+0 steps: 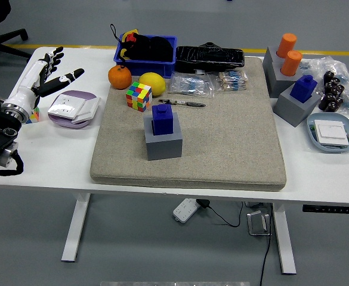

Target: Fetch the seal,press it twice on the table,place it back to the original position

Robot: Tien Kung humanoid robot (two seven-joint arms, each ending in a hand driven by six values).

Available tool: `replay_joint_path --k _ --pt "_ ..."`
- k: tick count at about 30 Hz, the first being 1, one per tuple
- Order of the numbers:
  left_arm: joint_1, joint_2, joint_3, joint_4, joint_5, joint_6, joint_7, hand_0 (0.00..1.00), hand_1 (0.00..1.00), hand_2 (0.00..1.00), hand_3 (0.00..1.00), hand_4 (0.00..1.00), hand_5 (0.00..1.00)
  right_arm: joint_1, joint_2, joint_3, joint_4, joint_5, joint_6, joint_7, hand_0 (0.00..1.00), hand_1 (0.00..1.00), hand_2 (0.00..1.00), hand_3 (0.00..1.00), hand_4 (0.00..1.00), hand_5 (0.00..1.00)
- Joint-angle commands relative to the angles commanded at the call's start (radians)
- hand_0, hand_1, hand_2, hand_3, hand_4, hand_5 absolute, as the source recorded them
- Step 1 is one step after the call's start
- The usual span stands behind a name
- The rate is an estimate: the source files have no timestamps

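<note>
While seal (162, 118) sits in holder — left robot hand (46, 74) spread, empty.

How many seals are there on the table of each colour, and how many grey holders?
Blue seals: 2, one on the mat, one at the right.
Orange seals: 2.
Grey holders: 3.
Total: 7.
</note>
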State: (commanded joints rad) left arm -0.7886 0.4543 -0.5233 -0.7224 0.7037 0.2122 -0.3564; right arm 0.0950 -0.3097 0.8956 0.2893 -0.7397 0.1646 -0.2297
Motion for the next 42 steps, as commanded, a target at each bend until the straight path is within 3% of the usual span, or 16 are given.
replay_joint_path --k 42 --pt "-0.001 -0.004 -0.005 -0.002 0.001 0.0 0.002 0.952 0.98 0.972 0.978 0.973 0.545 -0.005 -0.005 0.015 0.001 -0.006 -0.001 -0.001 0.867 0.781 0.739 0.744 0.799 0.567"
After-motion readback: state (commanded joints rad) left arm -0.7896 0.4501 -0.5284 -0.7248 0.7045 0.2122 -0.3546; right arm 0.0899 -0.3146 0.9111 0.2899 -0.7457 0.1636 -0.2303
